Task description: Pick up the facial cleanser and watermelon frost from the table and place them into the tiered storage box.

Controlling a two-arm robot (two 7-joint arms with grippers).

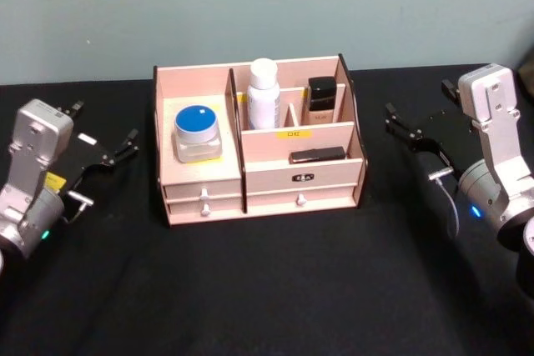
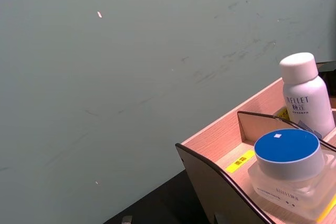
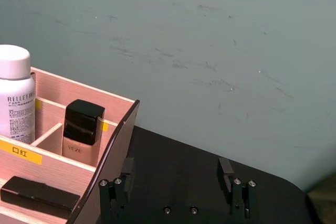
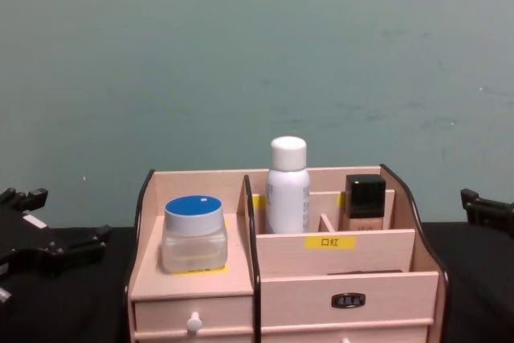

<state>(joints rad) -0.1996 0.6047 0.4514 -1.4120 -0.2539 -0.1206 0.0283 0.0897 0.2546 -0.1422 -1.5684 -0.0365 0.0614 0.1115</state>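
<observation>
- Wooden tiered storage box (image 1: 200, 191) stood near the desk's (image 1: 267, 289) far edge.
- My left claw (image 1: 117, 149) and right claw (image 1: 402, 131) hung open beside it, empty.

Left claw (image 1: 117, 151) and right claw (image 1: 406, 131) hover, both spread and empty.

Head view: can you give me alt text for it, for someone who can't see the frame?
A wooden storage box on a black table holds a blue-lidded jar, a white bottle, a black-capped bottle and a flat black item. The left pincer and right pincer sit open on either side, apart from it.
</observation>
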